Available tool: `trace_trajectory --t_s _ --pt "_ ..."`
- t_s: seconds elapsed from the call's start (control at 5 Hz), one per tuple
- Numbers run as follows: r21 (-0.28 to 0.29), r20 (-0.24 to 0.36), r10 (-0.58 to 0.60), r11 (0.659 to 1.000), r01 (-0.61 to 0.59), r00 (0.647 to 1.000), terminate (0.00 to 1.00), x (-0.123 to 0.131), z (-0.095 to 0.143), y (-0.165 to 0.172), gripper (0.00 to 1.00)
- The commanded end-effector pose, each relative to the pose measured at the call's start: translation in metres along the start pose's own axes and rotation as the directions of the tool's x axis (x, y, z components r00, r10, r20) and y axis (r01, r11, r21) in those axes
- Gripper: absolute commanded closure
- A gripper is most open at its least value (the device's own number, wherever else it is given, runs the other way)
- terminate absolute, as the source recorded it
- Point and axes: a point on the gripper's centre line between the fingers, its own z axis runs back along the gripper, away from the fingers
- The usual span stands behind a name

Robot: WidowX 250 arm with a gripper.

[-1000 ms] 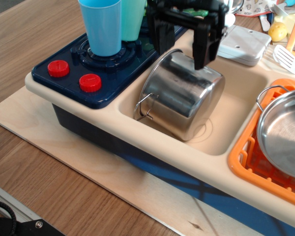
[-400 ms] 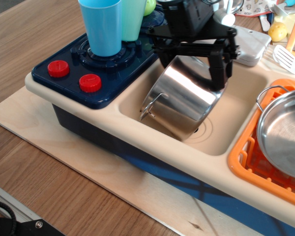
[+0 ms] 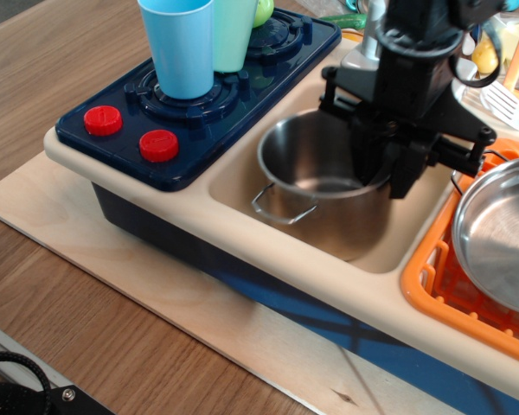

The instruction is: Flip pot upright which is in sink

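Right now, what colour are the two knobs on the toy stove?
Red; both knobs show clearly on the dark blue stove in the observation.image view.

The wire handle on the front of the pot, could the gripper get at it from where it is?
Probably yes. The wire handle sticks out toward the front wall of the sink with nothing over it. The gripper sits at the far right rim of the pot, so it would have to lift and cross over.

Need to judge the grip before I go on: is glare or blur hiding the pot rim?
In the observation.image view, the pot is sharp; soft highlights inside it leave the near rim readable. The gripper covers the far rim, so its hold is unclear. The sink is evenly lit.
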Motion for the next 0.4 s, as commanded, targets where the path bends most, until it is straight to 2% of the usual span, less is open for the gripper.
trace_trajectory --t_s 0.0,0.2 --pt "0.075 0.013 -0.156 0.985 0.155 0.988 0.0 0.0106 0.0117 0.0087 0.0" --pt "0.075 0.013 -0.156 0.985 0.155 0.988 1.0 0.0106 0.0117 0.0087 0.0"
